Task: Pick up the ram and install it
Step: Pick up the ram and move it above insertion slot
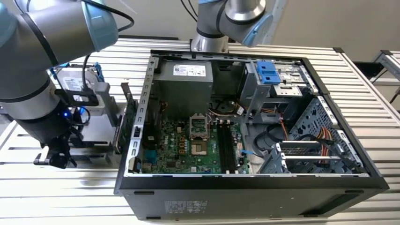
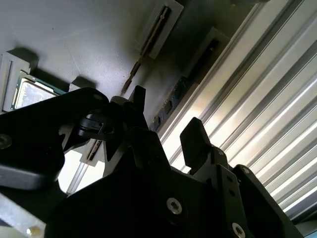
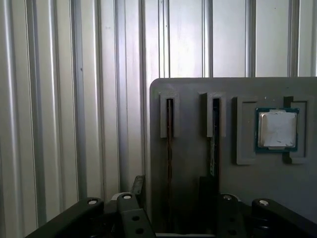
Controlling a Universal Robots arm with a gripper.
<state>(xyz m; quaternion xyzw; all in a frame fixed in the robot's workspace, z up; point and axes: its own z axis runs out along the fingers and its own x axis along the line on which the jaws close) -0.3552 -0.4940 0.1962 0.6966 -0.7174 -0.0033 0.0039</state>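
First wrist view gives me the black two-fingered gripper [image 3: 173, 182] with its fingers spread well apart and nothing between them in its grip, hovering at one end of the flat grey holder plate [image 3: 190, 148]. On that plate the ram [image 3: 214, 144], a thin dark green circuit-board stick, stands on edge in a slot, between a brownish stick [image 3: 170, 139] and a square silver processor chip [image 3: 277, 129].

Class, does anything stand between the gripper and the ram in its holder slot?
Nothing visible does. The open gripper sits close to the ram, which stands on edge in a slot of the grey holder.
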